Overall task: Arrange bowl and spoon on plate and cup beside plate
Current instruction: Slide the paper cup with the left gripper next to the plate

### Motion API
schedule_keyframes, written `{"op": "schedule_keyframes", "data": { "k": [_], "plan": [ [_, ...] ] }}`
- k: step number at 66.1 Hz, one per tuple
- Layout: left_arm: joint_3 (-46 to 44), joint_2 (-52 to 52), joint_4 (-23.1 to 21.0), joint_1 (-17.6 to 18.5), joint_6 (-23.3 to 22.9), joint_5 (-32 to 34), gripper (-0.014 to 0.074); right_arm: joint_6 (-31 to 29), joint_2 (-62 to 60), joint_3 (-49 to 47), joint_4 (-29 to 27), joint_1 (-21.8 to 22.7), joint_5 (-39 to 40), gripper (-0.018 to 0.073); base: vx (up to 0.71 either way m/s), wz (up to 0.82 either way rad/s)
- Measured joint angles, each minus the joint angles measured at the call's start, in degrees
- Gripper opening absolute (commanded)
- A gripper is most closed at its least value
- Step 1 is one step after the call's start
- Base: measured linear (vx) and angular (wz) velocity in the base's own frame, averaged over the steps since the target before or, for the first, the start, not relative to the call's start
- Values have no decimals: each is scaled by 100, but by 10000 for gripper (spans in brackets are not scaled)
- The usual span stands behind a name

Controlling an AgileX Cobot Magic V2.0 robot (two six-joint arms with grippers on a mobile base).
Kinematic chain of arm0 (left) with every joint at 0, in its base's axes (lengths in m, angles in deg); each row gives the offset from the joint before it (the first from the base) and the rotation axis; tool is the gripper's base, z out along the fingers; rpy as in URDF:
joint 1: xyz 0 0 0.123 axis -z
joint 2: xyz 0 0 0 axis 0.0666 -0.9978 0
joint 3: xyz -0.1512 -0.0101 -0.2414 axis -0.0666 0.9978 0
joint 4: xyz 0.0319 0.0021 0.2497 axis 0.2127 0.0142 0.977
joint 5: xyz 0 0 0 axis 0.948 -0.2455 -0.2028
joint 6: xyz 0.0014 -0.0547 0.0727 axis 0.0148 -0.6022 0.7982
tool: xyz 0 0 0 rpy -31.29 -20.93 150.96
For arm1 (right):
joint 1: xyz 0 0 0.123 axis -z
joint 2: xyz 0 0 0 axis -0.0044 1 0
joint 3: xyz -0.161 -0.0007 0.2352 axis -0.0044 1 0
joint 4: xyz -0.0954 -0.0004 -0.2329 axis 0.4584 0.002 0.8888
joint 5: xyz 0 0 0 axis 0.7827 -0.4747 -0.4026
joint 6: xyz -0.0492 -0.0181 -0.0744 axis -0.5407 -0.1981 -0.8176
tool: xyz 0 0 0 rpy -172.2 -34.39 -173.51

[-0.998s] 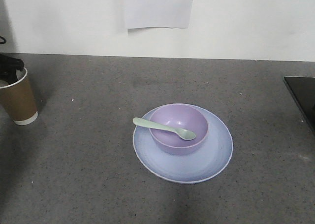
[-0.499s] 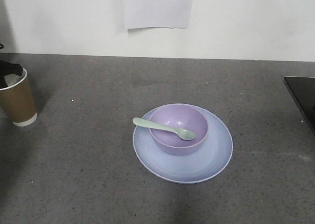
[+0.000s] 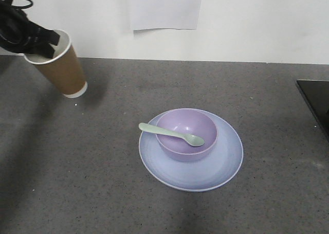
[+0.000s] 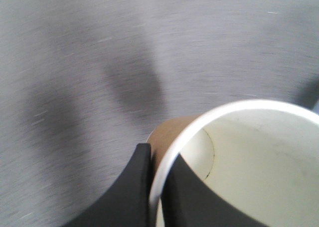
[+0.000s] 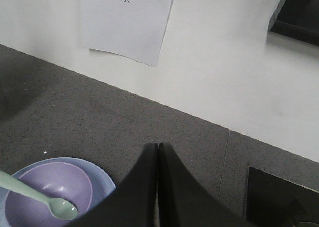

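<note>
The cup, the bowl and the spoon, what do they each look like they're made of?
The cup, pinched at its rim by the left gripper, looks like brown paper: matte kraft wall, white rolled rim, white inside with a visible seam. The bowl looks like smooth lavender plastic with a soft sheen. The spoon seems matte mint-green plastic, though coated ceramic can't be ruled out for either.

One bowl [image 3: 186, 133], one spoon [image 3: 171, 134], one plate [image 3: 190, 150], one cup [image 3: 58, 64], one wall sheet [image 3: 165, 7].

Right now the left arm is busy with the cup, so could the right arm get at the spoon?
Probably yes: the right tool is shut and empty, and the spoon lies uncovered across the bowl.
</note>
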Motion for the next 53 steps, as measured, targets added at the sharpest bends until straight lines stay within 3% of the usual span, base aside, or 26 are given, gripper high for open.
{"op": "schedule_keyframes", "data": {
  "k": [1, 2, 9, 26, 53],
  "plan": [
    [-7, 6, 6, 71, 6, -22, -8, 0, 0, 0, 0, 0, 0, -11, 0, 0],
    [-18, 5, 374, 956, 7, -226, -8, 0, 0, 0, 0, 0, -82, -11, 0, 0],
    [-18, 5, 428, 1236, -4, -256, -8, 0, 0, 0, 0, 0, -106, -11, 0, 0],
    [-18, -216, 473, 1354, -365, -340, -7, 0, 0, 0, 0, 0, -106, -11, 0, 0],
    [-18, -696, 472, 1570, -402, -485, -6, 0, 0, 0, 0, 0, -147, -11, 0, 0]
  ]
}}
